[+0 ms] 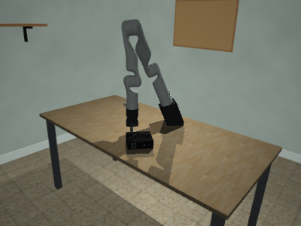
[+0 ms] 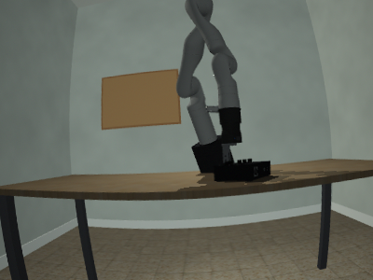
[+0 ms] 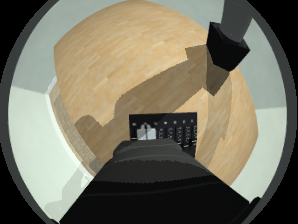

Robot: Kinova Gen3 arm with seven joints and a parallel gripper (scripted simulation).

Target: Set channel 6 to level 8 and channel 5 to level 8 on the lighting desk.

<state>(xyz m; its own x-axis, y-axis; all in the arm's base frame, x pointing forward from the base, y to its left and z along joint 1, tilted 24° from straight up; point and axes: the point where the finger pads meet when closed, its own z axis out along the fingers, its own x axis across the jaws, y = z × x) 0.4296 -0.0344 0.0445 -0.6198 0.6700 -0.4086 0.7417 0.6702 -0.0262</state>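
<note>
On the table [image 1: 226,158], a black lighting desk [image 1: 139,142] stands level.

Corkboard [image 1: 205,23], wall shelf [image 1: 23,25]

A plain room like an office: bare grey walls, a cork board [image 1: 206,23], a wall shelf [image 1: 22,25], tiled floor [image 1: 86,196] and a wooden table [image 1: 211,166].

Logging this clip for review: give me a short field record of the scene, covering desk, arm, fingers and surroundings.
desk: small black box-shaped lighting desk, upright on the wooden table
fader levels: too small to read
arm: grey arm reaching down over the desk's left end in the top view
fingers: gripper shut, holding nothing, tip at the desk's top
backdrop: cork board, wall shelf
</note>
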